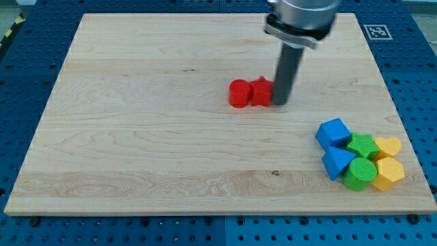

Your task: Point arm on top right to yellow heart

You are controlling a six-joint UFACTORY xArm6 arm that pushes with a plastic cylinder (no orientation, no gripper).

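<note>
Wooden table (136, 137) — my tip (280, 102), a bare rod holding nothing, touches the red blocks (250, 93); I'd swing right, stopping beyond the yellow heart (388, 145).

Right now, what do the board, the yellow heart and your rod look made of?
The board looks like pale wood: grain lines run across it, with a matt finish. The yellow heart seems to be plastic or painted wood, in one even, slightly shiny colour. My rod looks like dark metal or plastic; my tip sits beside the red blocks.
</note>
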